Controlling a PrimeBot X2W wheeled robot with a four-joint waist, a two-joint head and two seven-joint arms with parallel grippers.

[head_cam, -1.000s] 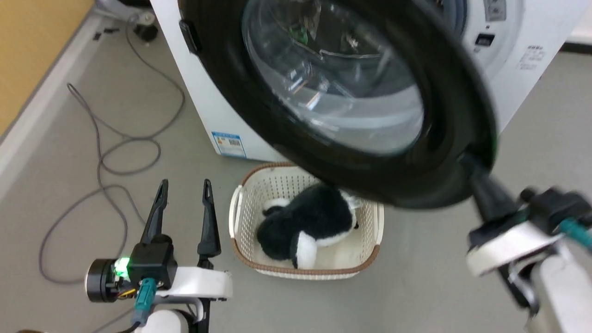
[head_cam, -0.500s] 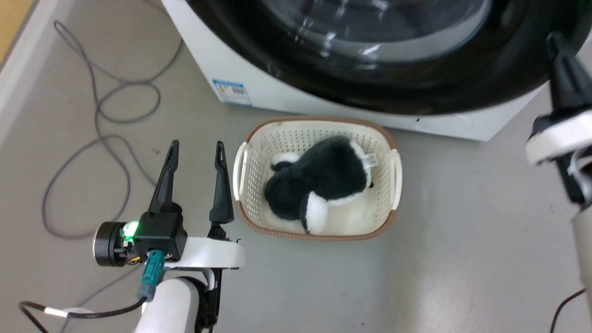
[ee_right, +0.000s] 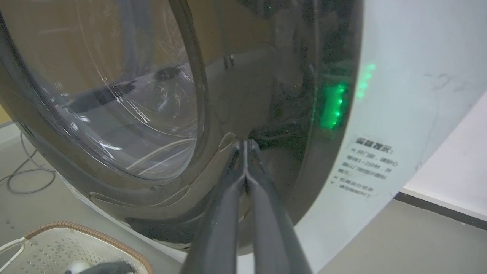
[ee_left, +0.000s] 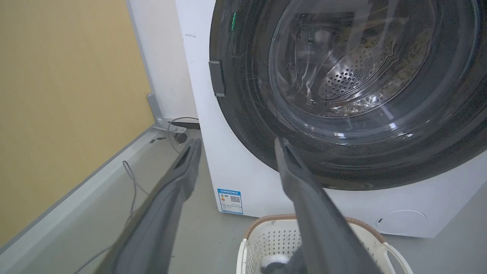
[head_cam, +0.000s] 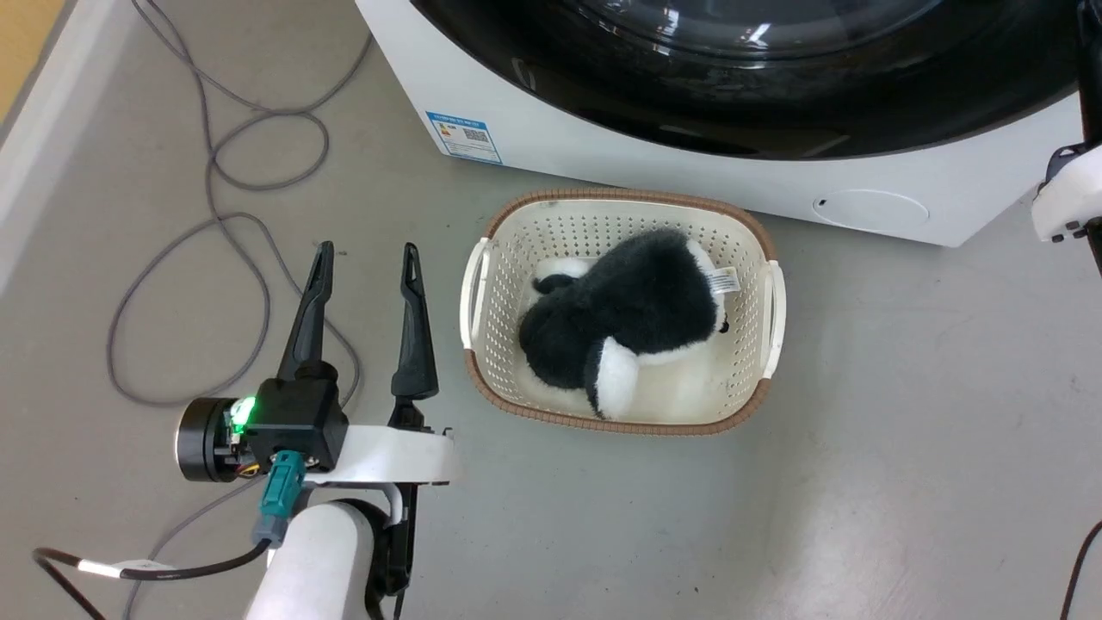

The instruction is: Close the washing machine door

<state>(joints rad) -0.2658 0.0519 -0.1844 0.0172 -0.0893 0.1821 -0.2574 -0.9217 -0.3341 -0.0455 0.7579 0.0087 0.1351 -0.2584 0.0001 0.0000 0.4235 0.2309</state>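
A grey floor (head_cam: 904, 448) is seen, bounded on the left by a pale skirting (head_cam: 34, 164) and, in the left wrist view, by a yellow wall (ee_left: 57, 95). A grey cable (head_cam: 267, 185) is looped on the floor near the skirting. The washer (head_cam: 603, 155) is stood on this floor, with a blue sticker (head_cam: 463, 136) low at its front left and a round flap (head_cam: 869, 209) low at its front right. A cream basket (head_cam: 620, 196) with a brown rim is set on the floor just in front of the washer, and a black and white plush toy (head_cam: 628, 319) is laid in it.

The door (head_cam: 775, 95) is seen lying flat against the washer's front, over the drum opening; the steel drum is visible through its glass in the left wrist view. Whether it is latched cannot be told.

The left gripper (head_cam: 368, 247) is held above the floor just left of the basket, its fingers spread wide apart with nothing between them and nothing touched. The right gripper (ee_right: 244, 144) is seen with its fingers pressed together, nothing clamped between them; their tips are set against the door's glossy black ring, near its right edge and beside the glass.
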